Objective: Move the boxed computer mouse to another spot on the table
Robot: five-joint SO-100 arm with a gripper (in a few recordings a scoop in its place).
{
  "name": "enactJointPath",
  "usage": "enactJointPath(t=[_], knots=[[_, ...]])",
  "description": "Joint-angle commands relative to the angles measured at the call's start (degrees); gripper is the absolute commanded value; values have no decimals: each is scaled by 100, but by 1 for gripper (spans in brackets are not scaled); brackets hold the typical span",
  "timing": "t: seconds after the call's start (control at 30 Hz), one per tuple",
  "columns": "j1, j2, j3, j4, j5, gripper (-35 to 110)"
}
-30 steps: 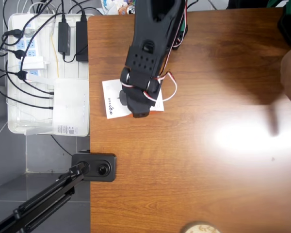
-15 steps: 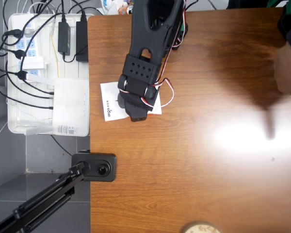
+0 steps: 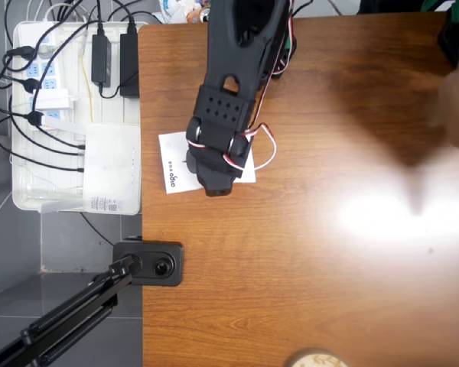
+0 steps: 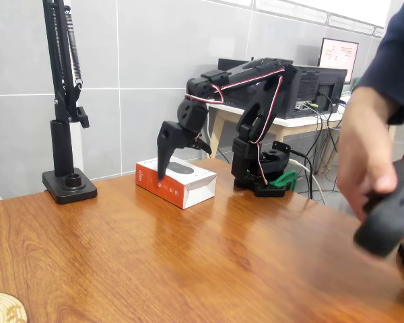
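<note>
Glossy reddish-brown wood forms the table (image 3: 306,229), which in the overhead view has a white tray of cables and power strips (image 3: 69,115) just off its 9 o'clock edge. The boxed computer mouse (image 3: 172,164) lies flat near that edge, toward 10 o'clock of the tabletop, its orange-red side visible in the fixed view (image 4: 178,180). The black gripper (image 4: 163,176) points down with one finger in front of the box's orange-red side; whether its jaws are parted I cannot tell.

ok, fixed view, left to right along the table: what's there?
Black stand base → boxed computer mouse with the pincer down at its near-left edge → the arm's base → a person's hand on the leader arm at the right edge.
</note>
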Motion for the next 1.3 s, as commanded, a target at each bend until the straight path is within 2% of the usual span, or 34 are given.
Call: enactJointPath(t=[0.0, 0.13, 0.2, 0.27, 0.3, 0.4, 0.43, 0.5, 0.57, 0.6, 0.77, 0.87, 0.9, 1.27], knots=[[-53, 606, -958, 439, 9, 50], [-290, 650, -2153, 492, -26, 7], [-554, 536, -2646, 70, 62, 0], [-826, 536, -3050, -387, 211, 0], [-940, 659, -2944, -1151, 343, 0], [-1099, 721, -1819, -5484, 642, 0], [-1151, 439, -1819, -6609, 501, 0], [-1230, -18, -2109, -7989, 53, 0], [-1327, -237, -2232, -9185, -1389, 0], [-1345, -378, -2232, -9888, -1670, 0], [-1362, -659, -1881, -12973, -2145, 0], [-1591, -879, -1503, -15275, -2303, 0], [-1688, -738, -1301, -15715, -2303, 0], [-1433, 3094, 1881, -15855, -2426, 0]])
